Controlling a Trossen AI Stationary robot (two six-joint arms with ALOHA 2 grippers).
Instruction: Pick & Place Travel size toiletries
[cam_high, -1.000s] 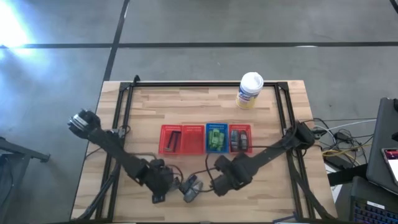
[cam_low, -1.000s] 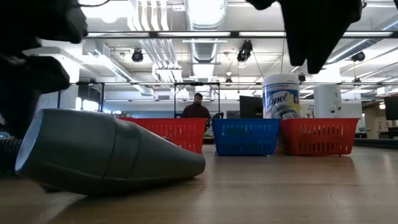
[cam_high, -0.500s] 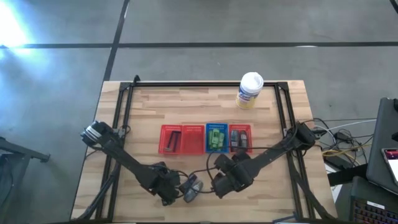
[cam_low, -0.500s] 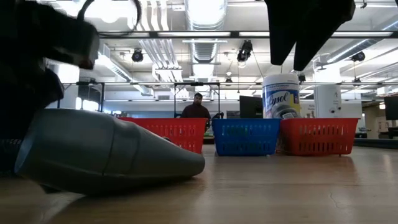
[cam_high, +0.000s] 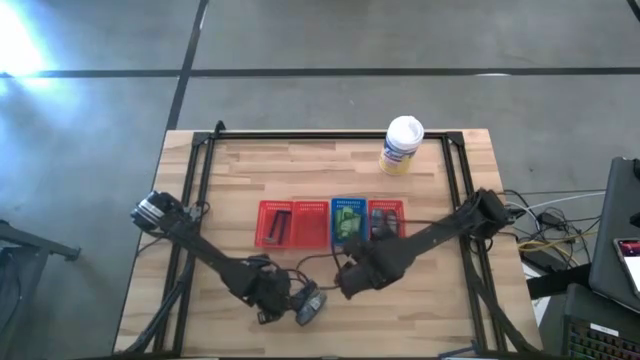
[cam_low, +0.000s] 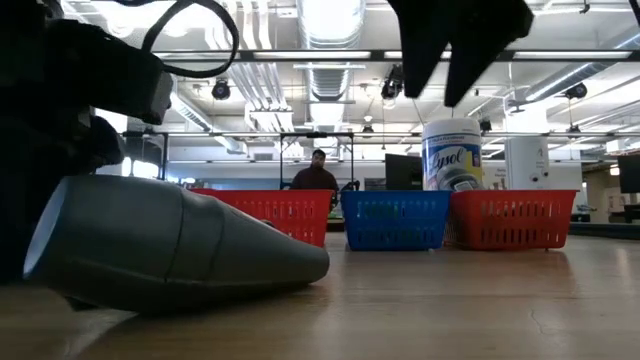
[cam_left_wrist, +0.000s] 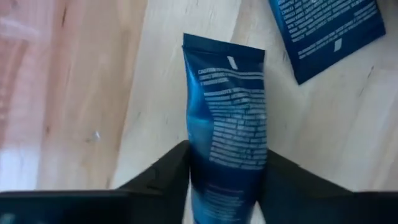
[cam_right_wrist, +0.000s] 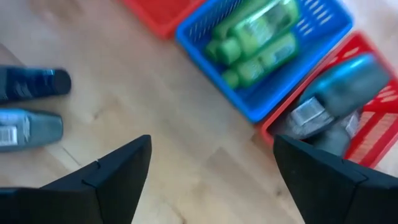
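Left gripper (cam_left_wrist: 227, 171) low at the counter's (cam_high: 300, 170) near edge, fingers pinching a dark blue tube (cam_left_wrist: 227, 124) lying flat; second tube (cam_left_wrist: 326, 31) just beside. Right gripper (cam_right_wrist: 211, 165) spread wide, empty, hovering near the baskets: green bottles (cam_right_wrist: 258, 37) in the blue basket (cam_right_wrist: 311, 56), grey tubes (cam_right_wrist: 339, 93) in the red basket (cam_right_wrist: 373, 137).

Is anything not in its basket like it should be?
Yes. Two dark tubes lie loose on the wooden table, away from the baskets. The left gripper has its fingers around one of them. The green bottles are in the blue basket.
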